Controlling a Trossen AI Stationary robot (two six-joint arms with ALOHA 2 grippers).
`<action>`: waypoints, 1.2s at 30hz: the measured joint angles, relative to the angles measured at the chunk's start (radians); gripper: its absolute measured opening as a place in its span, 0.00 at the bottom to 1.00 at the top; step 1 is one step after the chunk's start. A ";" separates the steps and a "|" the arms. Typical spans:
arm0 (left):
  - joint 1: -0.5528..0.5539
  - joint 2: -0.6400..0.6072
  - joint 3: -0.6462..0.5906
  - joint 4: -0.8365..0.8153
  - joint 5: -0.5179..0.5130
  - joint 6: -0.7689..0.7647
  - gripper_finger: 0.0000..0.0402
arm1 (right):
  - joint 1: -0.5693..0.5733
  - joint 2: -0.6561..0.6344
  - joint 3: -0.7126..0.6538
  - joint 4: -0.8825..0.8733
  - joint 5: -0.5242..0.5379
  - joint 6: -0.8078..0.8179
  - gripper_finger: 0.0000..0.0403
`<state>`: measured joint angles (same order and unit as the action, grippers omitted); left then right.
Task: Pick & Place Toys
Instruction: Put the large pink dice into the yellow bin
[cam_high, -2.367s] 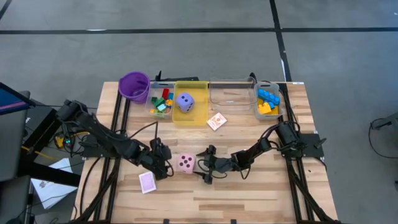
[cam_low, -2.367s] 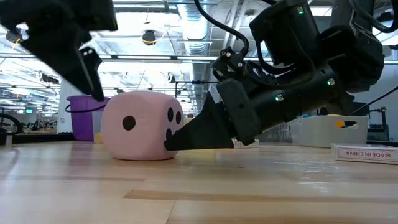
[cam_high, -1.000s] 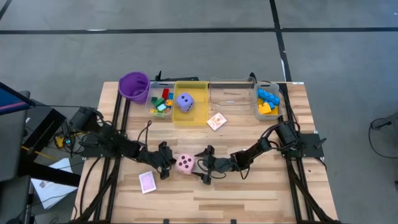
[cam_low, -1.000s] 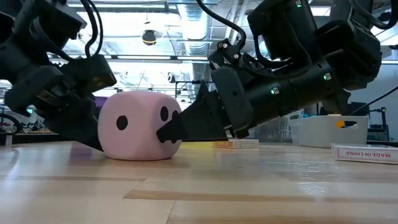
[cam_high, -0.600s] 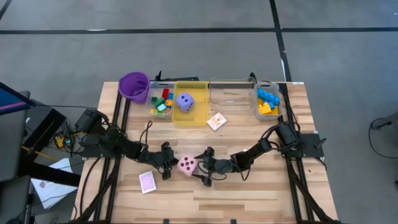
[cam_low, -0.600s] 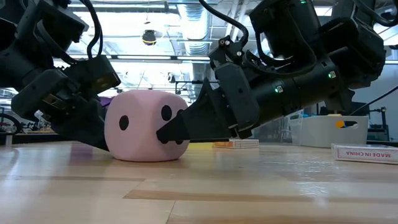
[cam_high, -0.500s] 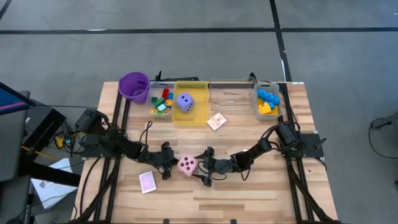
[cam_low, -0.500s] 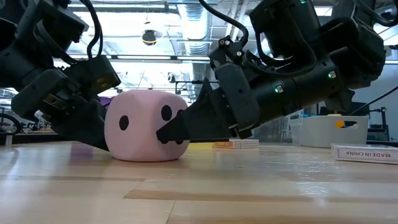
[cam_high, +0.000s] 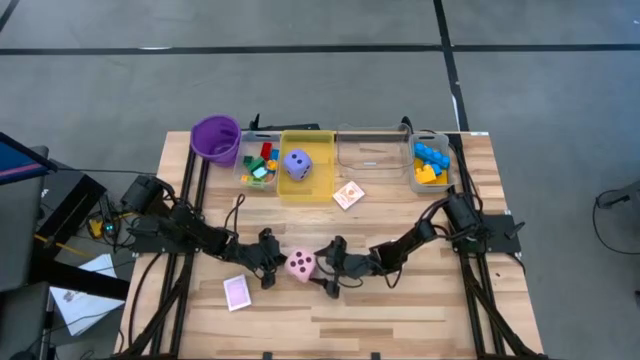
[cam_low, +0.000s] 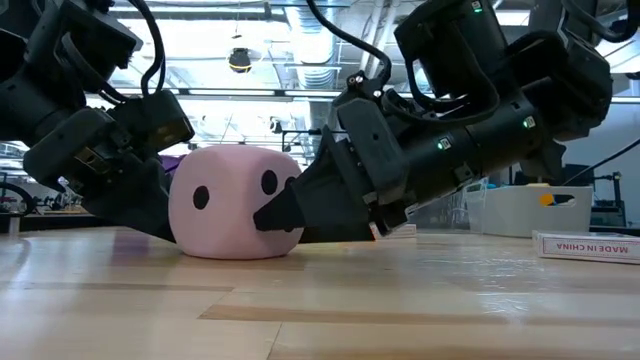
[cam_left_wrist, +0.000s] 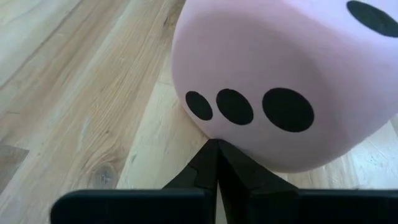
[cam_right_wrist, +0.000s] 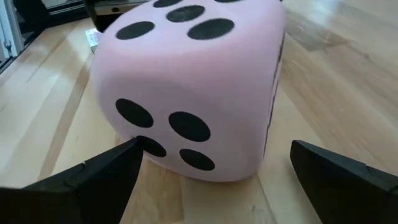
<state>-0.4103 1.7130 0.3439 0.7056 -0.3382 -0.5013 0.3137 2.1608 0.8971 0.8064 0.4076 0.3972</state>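
Observation:
A pink foam die (cam_high: 300, 264) rests on one face on the wooden table, a little near of its middle. My left gripper (cam_high: 272, 264) is shut and lies low at the die's left side. My right gripper (cam_high: 328, 267) is open at the die's right side. In the right wrist view its two fingers (cam_right_wrist: 99, 174) stand spread on either side of the die (cam_right_wrist: 186, 81). A purple die (cam_high: 297, 165) lies in the yellow bin (cam_high: 320, 185) at the far edge. A pink-backed card (cam_high: 237, 293) lies flat near the left gripper. My left gripper has its shut fingertips (cam_left_wrist: 216, 152) against the lower edge of the die's three-pip face (cam_left_wrist: 214, 138). The fingers come from the table's left, slanting down. The die sits flat on the table. My right gripper has one finger (cam_right_wrist: 127, 152) close to the die's lower corner; whether it touches, I cannot tell.
Along the far edge stand a purple cup (cam_high: 216, 138), a clear bin of mixed bricks (cam_high: 260, 163), an empty clear bin (cam_high: 372, 150) and a bin of blue and yellow bricks (cam_high: 431, 162). Another card (cam_high: 348, 195) lies in front of the bins. Bare wood spreads toward the near edge.
The pink die has slid a little toward the table's right, and my left gripper has come down and shut, its fingers now against the die's left side. My right gripper has rolled slightly where it stands and stays open.

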 joint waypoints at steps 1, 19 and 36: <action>0.000 0.000 0.000 0.000 0.000 -0.003 0.00 | -0.004 0.000 0.001 -0.008 0.000 0.016 0.99; -0.005 0.002 0.001 -0.002 0.005 -0.022 0.00 | -0.018 -0.186 -0.002 -0.489 0.276 0.067 0.99; -0.005 0.002 0.000 -0.008 0.004 -0.027 0.00 | 0.012 -0.178 -0.001 -0.302 0.121 -0.083 0.99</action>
<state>-0.4149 1.7145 0.3439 0.6979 -0.3337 -0.5285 0.3255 1.9827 0.8963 0.5047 0.5288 0.3145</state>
